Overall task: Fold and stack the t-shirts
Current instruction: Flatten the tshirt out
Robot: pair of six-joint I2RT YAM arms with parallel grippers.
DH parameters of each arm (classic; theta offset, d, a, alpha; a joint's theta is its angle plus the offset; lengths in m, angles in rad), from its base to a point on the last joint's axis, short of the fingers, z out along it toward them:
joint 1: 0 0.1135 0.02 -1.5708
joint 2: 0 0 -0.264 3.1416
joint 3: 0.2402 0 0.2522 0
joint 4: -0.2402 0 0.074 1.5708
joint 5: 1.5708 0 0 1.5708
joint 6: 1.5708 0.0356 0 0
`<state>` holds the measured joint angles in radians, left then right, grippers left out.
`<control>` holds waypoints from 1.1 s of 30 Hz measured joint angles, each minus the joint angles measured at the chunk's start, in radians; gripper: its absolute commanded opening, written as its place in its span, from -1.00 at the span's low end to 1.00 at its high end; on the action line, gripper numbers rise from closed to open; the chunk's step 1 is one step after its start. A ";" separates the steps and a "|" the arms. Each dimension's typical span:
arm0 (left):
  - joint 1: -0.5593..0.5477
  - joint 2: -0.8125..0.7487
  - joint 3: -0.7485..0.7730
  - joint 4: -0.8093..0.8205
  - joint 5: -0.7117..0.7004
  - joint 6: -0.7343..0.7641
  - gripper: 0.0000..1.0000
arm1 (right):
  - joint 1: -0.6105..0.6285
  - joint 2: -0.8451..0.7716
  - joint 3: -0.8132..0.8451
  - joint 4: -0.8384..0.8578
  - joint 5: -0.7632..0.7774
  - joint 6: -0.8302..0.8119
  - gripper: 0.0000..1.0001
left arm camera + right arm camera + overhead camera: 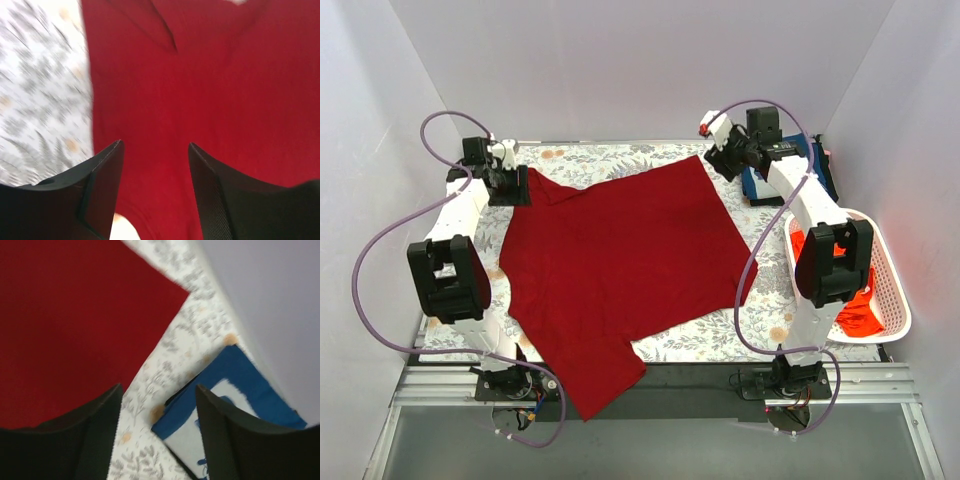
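Note:
A dark red t-shirt (620, 260) lies spread flat across the floral table cloth, one sleeve hanging over the near edge. My left gripper (510, 188) is open over its far-left part near the collar; the left wrist view shows red cloth (200, 90) between the open fingers. My right gripper (720, 158) is open and empty above the shirt's far-right corner (75, 315). A folded navy t-shirt (760, 185) with white print lies at the far right, also in the right wrist view (225, 400). An orange-red t-shirt (860, 305) lies in the basket.
A white perforated basket (890, 280) stands at the table's right edge, under my right arm. The floral table cloth (770, 310) shows around the red shirt. White walls enclose the table on three sides.

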<state>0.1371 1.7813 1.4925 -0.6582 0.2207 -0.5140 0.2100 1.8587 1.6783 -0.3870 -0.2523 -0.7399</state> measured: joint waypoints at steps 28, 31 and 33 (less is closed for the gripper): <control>-0.007 -0.003 -0.304 -0.153 0.029 0.000 -0.08 | -0.042 0.027 -0.386 -0.658 -0.045 -0.154 -0.35; -0.008 0.006 -0.311 -0.147 0.021 0.000 -0.11 | -0.055 0.023 -0.386 -0.658 -0.031 -0.155 -0.36; -0.008 0.010 -0.319 -0.141 0.011 0.000 -0.13 | -0.072 0.013 -0.386 -0.662 -0.019 -0.160 -0.38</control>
<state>0.1287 1.7916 1.1736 -0.7994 0.2321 -0.5140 0.1383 1.8721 1.2919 -1.0492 -0.2714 -0.9001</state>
